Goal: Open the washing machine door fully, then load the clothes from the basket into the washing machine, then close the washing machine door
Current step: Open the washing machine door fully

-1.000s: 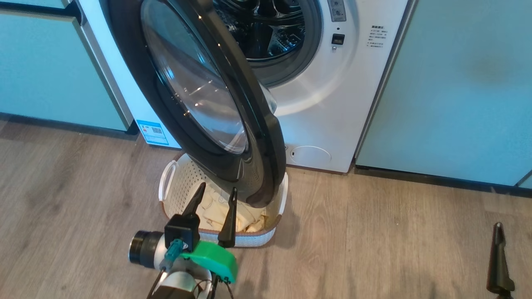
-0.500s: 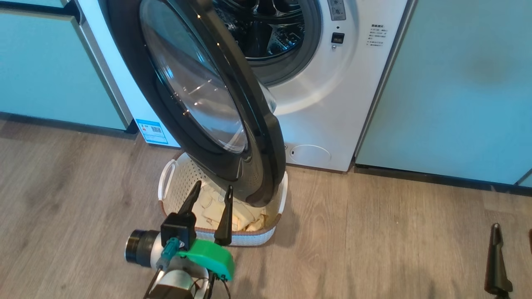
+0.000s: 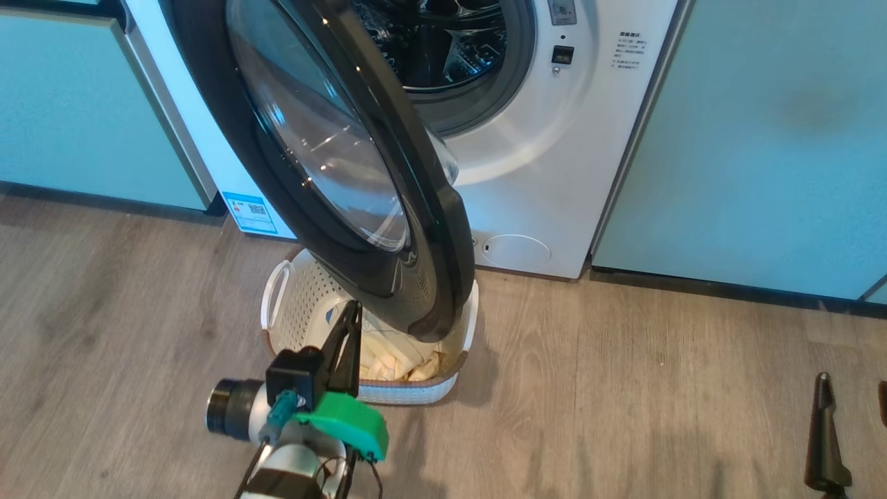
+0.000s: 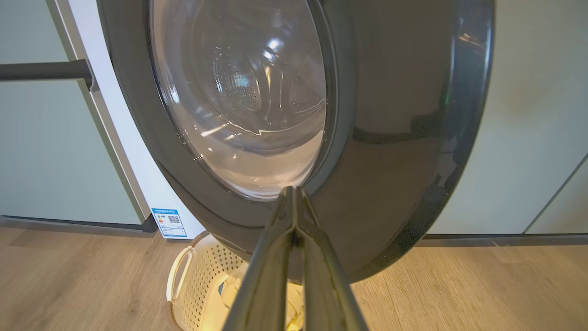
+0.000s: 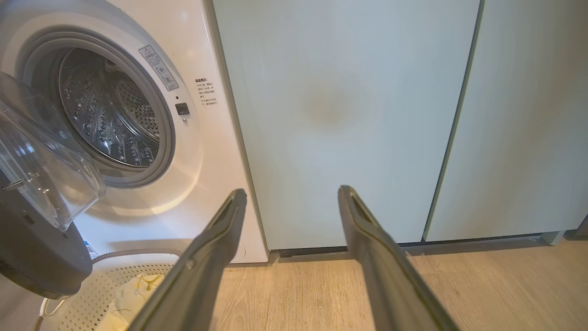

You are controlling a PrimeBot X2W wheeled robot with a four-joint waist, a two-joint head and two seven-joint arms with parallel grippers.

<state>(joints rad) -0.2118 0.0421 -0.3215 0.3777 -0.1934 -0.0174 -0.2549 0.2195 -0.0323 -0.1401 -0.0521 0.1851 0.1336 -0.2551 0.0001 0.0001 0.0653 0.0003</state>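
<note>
The washing machine door (image 3: 332, 152) stands partly open, its lower edge hanging over the basket (image 3: 294, 305) on the floor before the white washing machine (image 3: 540, 173). Cream-yellow clothes (image 3: 395, 357) lie in the basket, partly hidden by the door. My left gripper (image 3: 353, 306) is shut, with its tips over the basket's near side and nothing visible between them. In the left wrist view the left gripper (image 4: 294, 191) shows joined fingers against the door (image 4: 390, 115), above the basket (image 4: 197, 285). My right gripper (image 3: 854, 384) is open at the lower right. In the right wrist view the right gripper (image 5: 291, 193) faces the cabinet.
Pale green cabinets (image 3: 748, 138) flank the machine on both sides. The steel drum (image 5: 110, 115) is visible through the grey-rimmed mouth. Wood floor (image 3: 624, 388) stretches to the right of the basket. A blue sticker (image 3: 251, 211) marks the machine's lower left corner.
My left gripper's fingers have closed together over the basket. The head camera has shifted slightly, and the right arm has stayed low at the right.
</note>
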